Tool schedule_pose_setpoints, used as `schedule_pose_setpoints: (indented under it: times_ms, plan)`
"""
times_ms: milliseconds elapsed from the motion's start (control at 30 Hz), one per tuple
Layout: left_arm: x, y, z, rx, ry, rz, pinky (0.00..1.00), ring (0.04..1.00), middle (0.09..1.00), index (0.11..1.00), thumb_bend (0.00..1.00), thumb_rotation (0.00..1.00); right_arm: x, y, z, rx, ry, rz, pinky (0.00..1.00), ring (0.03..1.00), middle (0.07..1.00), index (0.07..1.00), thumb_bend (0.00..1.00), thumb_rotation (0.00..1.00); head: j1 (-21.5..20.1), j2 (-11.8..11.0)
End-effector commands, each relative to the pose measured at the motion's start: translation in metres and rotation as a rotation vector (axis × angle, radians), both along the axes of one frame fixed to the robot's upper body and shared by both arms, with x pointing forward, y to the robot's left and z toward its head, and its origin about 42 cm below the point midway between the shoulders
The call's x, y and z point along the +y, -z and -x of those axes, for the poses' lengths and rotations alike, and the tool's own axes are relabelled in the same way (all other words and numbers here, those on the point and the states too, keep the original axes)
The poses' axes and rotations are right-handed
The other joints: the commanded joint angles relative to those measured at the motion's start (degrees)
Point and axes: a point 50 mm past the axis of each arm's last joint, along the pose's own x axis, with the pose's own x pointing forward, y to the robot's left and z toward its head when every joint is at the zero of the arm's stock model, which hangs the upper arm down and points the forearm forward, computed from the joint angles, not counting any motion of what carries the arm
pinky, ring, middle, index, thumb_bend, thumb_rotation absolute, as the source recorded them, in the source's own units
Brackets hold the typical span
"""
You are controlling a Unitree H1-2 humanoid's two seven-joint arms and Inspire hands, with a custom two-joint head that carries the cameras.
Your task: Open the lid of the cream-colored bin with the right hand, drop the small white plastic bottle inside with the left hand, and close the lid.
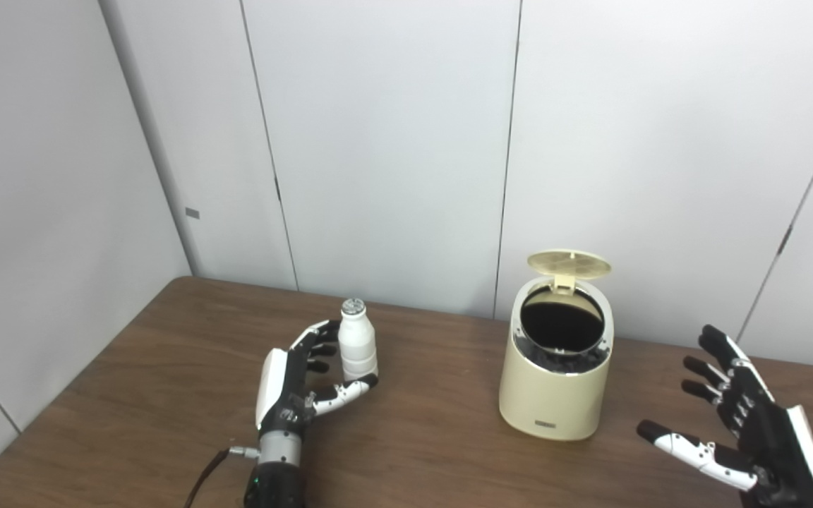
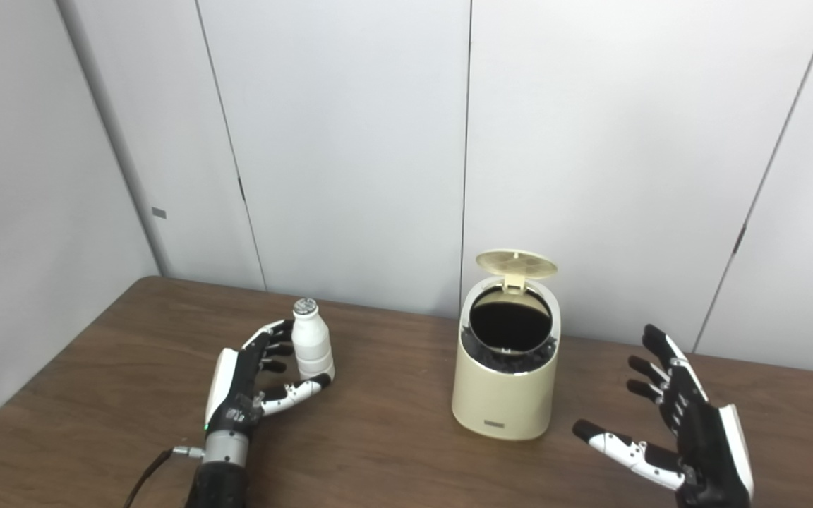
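At the near right edge of the table (image 1: 131, 395) we see the right hand (image 1: 738, 416) spread wide, holding nothing. Further in, the left hand (image 1: 297, 384) curls loosely around the upright white bottle (image 1: 358, 342); firm contact we cannot confirm. Beyond, the cream bin (image 1: 555, 381) stands with lid (image 1: 569, 263) raised.

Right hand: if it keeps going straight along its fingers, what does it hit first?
Probably nothing on the table. The right hand is open, fingers aimed up and back-left; that line looks to pass right of the bin toward the wall panels. Depth is unclear.
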Motion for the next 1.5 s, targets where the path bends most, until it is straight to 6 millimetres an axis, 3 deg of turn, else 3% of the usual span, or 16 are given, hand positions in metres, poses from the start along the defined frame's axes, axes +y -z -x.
schedule_pose_setpoints:
  times_ms: [0, 400, 533, 633, 667, 700, 800, 933, 1200, 1467]
  plan:
    - [0.000, -0.023, -0.013, -0.104, 0.009, -0.022, 0.63, 0.722, 0.766, 0.790, 0.80, 0.11, 0.002, -0.016, -0.002, -0.088, -0.006, -0.006, 0.76, 0.839, 0.914, 0.895, 0.66, 0.10, -0.1, 0.1]
    - [-0.005, -0.018, -0.021, -0.112, 0.015, -0.002, 0.63, 0.709, 0.757, 0.779, 0.80, 0.12, 0.003, -0.017, 0.001, -0.088, -0.002, 0.004, 0.74, 0.829, 0.905, 0.893, 0.67, 0.13, -0.8, 0.6]
    - [-0.008, -0.016, -0.026, -0.123, 0.010, 0.009, 0.60, 0.690, 0.747, 0.772, 0.78, 0.09, 0.002, -0.017, 0.001, -0.091, -0.002, -0.001, 0.74, 0.825, 0.899, 0.884, 0.68, 0.14, -0.9, 0.7]
    - [-0.011, -0.015, -0.029, -0.154, -0.011, 0.045, 0.53, 0.618, 0.697, 0.728, 0.76, 0.02, 0.002, -0.017, 0.001, -0.091, -0.001, -0.002, 0.73, 0.817, 0.892, 0.878, 0.68, 0.15, -1.1, 1.0]
    - [-0.012, -0.014, -0.030, -0.166, -0.024, 0.051, 0.50, 0.583, 0.666, 0.708, 0.74, 0.01, 0.002, -0.017, 0.002, -0.090, -0.002, -0.003, 0.73, 0.819, 0.893, 0.879, 0.68, 0.15, -1.2, 1.1]
    - [-0.013, -0.014, -0.032, -0.180, -0.040, 0.052, 0.45, 0.533, 0.564, 0.676, 0.63, 0.00, 0.002, -0.017, 0.002, -0.089, -0.002, -0.004, 0.73, 0.819, 0.894, 0.879, 0.68, 0.15, -1.3, 1.2]
    - [-0.016, -0.013, -0.036, -0.202, -0.072, 0.039, 0.38, 0.437, 0.493, 0.558, 0.52, 0.00, 0.003, -0.017, 0.003, -0.088, 0.001, -0.004, 0.74, 0.820, 0.893, 0.879, 0.68, 0.15, -1.4, 1.3]
    - [-0.018, -0.012, -0.039, -0.211, -0.077, 0.031, 0.35, 0.437, 0.489, 0.502, 0.50, 0.00, 0.003, -0.017, 0.004, -0.079, 0.005, 0.001, 0.73, 0.815, 0.894, 0.875, 0.68, 0.15, -1.3, 1.5]
    - [-0.016, -0.009, -0.038, -0.219, -0.062, 0.004, 0.35, 0.439, 0.486, 0.492, 0.50, 0.00, 0.004, -0.017, 0.003, -0.079, 0.003, -0.006, 0.73, 0.814, 0.896, 0.878, 0.69, 0.17, -1.4, 1.4]
    - [-0.024, -0.024, -0.029, -0.336, 0.000, 0.011, 0.37, 0.448, 0.489, 0.477, 0.48, 0.00, 0.006, -0.011, -0.001, -0.073, -0.004, -0.012, 0.73, 0.816, 0.896, 0.883, 0.70, 0.16, -3.4, 0.8]
